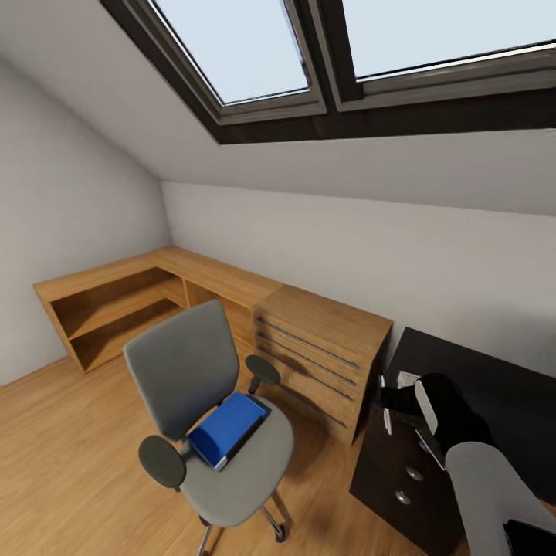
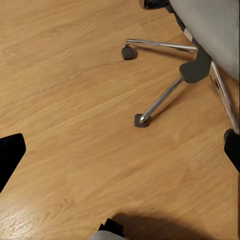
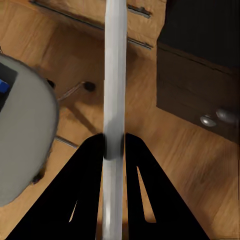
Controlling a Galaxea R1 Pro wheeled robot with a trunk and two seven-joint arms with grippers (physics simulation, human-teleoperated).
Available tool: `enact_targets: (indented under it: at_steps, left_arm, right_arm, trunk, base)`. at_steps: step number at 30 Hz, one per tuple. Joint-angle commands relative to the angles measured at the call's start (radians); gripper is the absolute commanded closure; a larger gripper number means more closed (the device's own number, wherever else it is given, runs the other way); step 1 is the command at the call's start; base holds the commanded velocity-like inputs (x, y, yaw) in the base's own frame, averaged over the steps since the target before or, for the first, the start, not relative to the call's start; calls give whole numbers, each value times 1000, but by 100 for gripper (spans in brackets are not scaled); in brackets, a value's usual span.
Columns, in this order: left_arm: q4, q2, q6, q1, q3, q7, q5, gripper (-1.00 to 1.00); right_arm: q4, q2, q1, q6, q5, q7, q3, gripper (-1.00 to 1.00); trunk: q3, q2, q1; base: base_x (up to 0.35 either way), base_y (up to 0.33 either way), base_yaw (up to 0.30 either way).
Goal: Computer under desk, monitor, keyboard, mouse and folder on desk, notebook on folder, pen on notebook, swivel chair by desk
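Nearest, at the lower right of the head view, the robot's right arm [image 1: 479,494] runs out of the picture, pale grey with a black and white wrist. In the right wrist view the right pincer [image 3: 114,150] has its two black fingers closed tight on a thin, flat, pale grey slab [image 3: 115,75] seen edge-on; what the slab is I cannot make out, and it runs past the edge of the picture at both ends. The left pincer [image 2: 120,155] is cut off: one black fingertip shows at each side of the left wrist view, well apart, so it stands wide over bare wooden floor [image 2: 65,90].

A little further, left of centre, stands the grey swivel chair with black armrests [image 1: 208,417]. The blue folder [image 1: 228,428] lies flat on its seat, near the backrest. The chair's chrome legs and black casters [image 2: 141,120] show partly, the rest hidden under the seat.

To the right is the dark, near-black surface with drawers and round silver knobs [image 1: 401,471], its top partly hidden behind the arm. Behind the chair sits a light wooden chest of drawers [image 1: 320,347], then a low wooden corner shelf unit [image 1: 116,309] against the far white wall. Skylights [image 1: 232,46] are cut off above.
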Motion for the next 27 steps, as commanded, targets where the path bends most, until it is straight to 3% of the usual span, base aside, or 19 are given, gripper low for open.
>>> enact_targets:
  at_steps: [1,14,20,27]
  left_arm:
    - [0,-1,-3,-1,-3,4,0,-100]
    - [0,-8,-4,-1,-3,4,0,-100]
    - [0,-9,-4,-1,-3,4,-1,-100]
    - [0,-17,-4,-1,-3,4,-2,-100]
  right_arm:
    - [-1,-2,-1,4,3,7,-6,100]
    - [-1,-27,-1,3,3,8,-48,100]
    - [0,-58,-1,-4,5,5,-81,100]
    - [2,-76,-1,-11,6,5,-84,100]
  trunk:
    - [-2,-2,1]
    - [-2,-2,1]
    - [-2,-2,1]
    - [-2,-2,1]
  base:
    - [0,0,-250]
    - [0,0,-258]
    - [0,-3,-250]
    - [0,-223,-68]
